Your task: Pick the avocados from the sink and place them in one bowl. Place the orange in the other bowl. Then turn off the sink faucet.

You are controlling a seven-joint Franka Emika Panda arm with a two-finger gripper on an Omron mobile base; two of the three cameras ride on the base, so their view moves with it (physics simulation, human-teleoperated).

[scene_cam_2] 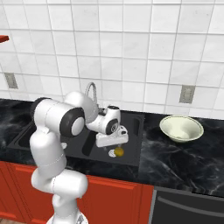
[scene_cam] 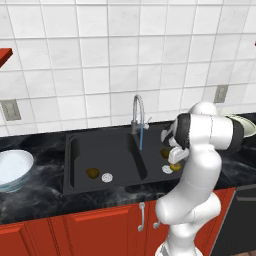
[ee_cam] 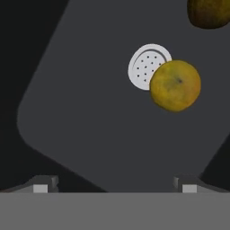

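Observation:
My gripper (ee_cam: 114, 186) hangs open over the right basin of the black sink (scene_cam: 80, 150), with its fingertips (ee_cam: 42, 184) wide apart and nothing between them. The orange (ee_cam: 175, 85) lies on the basin floor against the white drain (ee_cam: 146, 66), ahead of the fingers and off to the right in the hand view. One avocado (ee_cam: 209, 12) sits beyond it in the same basin. From the left base view, a second avocado (scene_cam: 92, 173) rests in the left basin. The sink faucet (scene_cam: 138, 112) pours a blue stream. The pale blue bowl (scene_cam: 12, 167) stands far left, the cream bowl (scene_cam_2: 181, 127) right.
Black marble counter (scene_cam_2: 175, 157) runs on both sides of the sink, with red cabinet fronts (scene_cam: 75, 225) below. The divider between the basins (scene_cam: 142, 165) lies left of my hand. A white tiled wall with outlets (scene_cam_2: 187, 94) stands behind.

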